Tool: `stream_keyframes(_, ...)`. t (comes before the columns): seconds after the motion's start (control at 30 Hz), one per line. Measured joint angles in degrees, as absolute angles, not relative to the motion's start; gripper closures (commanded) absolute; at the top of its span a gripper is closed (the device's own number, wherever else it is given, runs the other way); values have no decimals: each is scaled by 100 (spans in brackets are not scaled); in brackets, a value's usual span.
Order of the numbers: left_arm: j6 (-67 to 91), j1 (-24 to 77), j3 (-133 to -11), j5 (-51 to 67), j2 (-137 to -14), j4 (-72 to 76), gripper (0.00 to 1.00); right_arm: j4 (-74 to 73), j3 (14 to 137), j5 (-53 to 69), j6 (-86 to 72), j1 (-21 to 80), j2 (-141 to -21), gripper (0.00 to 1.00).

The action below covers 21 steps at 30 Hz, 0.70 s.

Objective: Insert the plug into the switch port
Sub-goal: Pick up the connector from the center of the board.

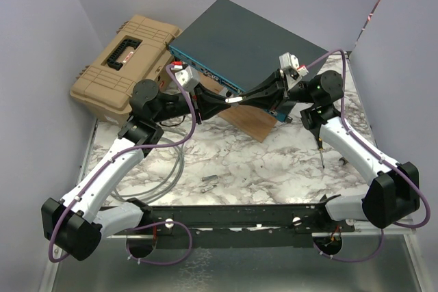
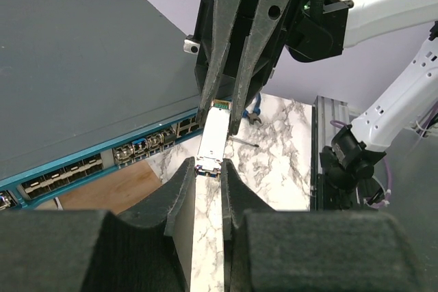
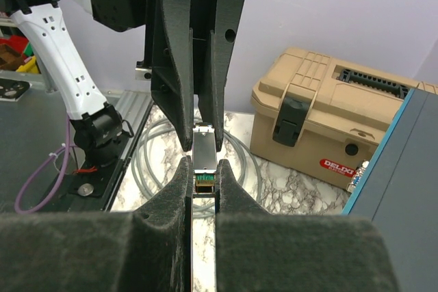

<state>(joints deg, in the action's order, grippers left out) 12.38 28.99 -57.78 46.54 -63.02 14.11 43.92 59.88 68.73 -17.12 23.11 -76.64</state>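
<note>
The plug (image 2: 212,135), a small silver module, is held in the air above the marble tabletop (image 1: 260,169). It is near the middle of the top view, just at the 6 o'clock side of the blue socket face (image 2: 102,162) of the switch (image 1: 246,39), and not yet in a port. The right jaws, reaching in from 3 o'clock, are clenched on one end of it. The left jaws, from 9 o'clock, stand close around the other end; whether they press it I cannot tell. The tan toolbox (image 1: 123,59) lies at 10 o'clock, just beside the switch.

Red "DELIXI" label (image 3: 339,167) on toolbox (image 3: 308,100)
</note>
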Motion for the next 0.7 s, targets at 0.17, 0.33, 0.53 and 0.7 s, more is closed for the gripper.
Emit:
stream_keyframes(0.17, 1260, 2899, -5771, 4584, -6311, 1413, 100, 4364, 5988, 6871, -1697, 2311, -7666, 95)
stream_keyframes(0.33, 1227, 2899, -5747, 4497, -6309, 1393, 100, 4257, 5988, 6866, -1584, 2311, -7664, 79)
stream_keyframes(0.53, 884, 2932, -5662, 3959, -6132, 1074, 100, 3745, 5996, 6632, -1251, 2311, -7651, 47)
stream_keyframes(0.7, 552, 2932, -5494, 3151, -5793, 770, 100, 2917, 6189, 6086, -827, 2311, -7579, 36)
